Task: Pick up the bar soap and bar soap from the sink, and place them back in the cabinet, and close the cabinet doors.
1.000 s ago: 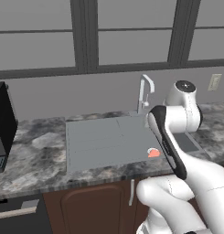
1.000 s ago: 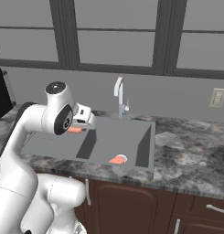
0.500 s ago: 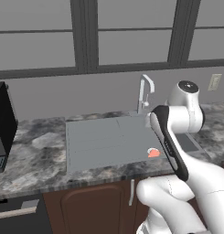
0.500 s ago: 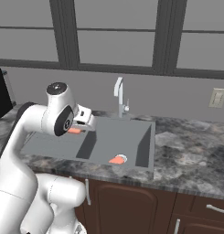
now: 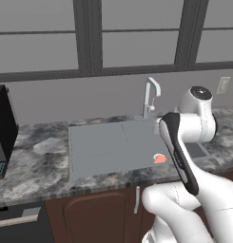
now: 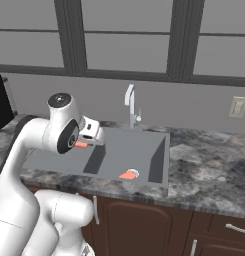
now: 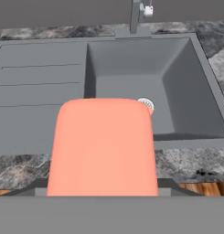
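Note:
A flat salmon bar soap [image 7: 103,146] sits between my fingers and looms large in the hand view. In the right base view this soap [image 6: 81,145] pokes out below my gripper [image 6: 85,143], which is shut on it, above the sink's [image 6: 144,150] left part. The other bar soap [image 6: 128,174], rounded and beside the pale drain, lies on the basin floor near the front wall; it also shows beside my forearm [image 5: 159,159] and peeks past the held one [image 7: 147,104]. The cabinet and its doors are out of view.
A slim silver tap [image 6: 130,105] stands behind the basin, and the ridged drainboard [image 5: 103,147] lies to its left. Speckled stone counter [image 6: 209,170] surrounds the sink. A black appliance [image 5: 1,128] stands far left. Brown low doors [image 6: 144,225] run under the counter.
The arm has shifted slightly with the flat soap still in the gripper. The soap in the basin has not moved.

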